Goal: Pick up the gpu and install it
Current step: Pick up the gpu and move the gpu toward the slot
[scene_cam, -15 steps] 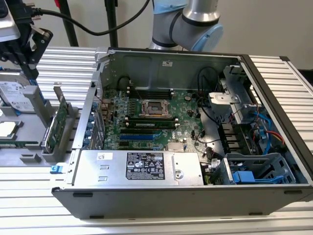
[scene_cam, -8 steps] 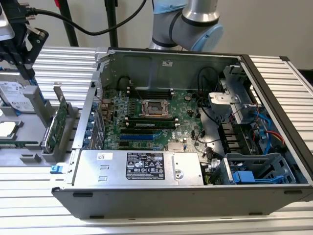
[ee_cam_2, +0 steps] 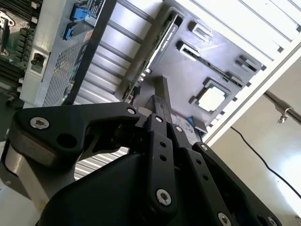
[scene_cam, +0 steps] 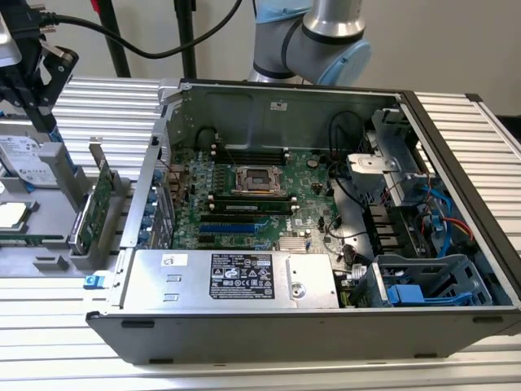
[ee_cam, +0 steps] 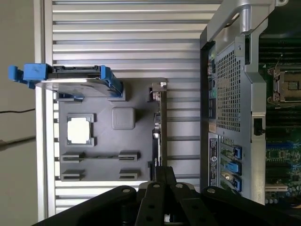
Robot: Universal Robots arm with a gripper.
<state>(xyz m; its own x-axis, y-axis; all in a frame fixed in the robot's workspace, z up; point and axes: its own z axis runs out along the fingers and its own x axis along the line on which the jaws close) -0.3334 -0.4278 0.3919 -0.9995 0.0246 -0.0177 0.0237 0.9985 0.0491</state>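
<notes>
Ribbed table (ee_cam: 117,37) with grey tray (ee_cam: 103,141): the gpu (ee_cam: 157,127) stands on edge along the tray's side nearest the computer case (ee_cam: 225,94); the gripper (ee_cam: 163,173) hovers above, pressed together and empty, so a sound grasp probably needs it spread square across the gpu.

one open computer case (scene_cam: 285,338) is counted, plus one graphics card (ee_cam: 157,127), one hard drive (ee_cam: 70,81), one chip (ee_cam: 78,130), one tray (ee_cam: 106,146).

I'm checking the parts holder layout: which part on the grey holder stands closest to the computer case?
The gpu, the green card standing on edge on the holder, right beside the case; the hard drive and square processor sit farther off.
</notes>
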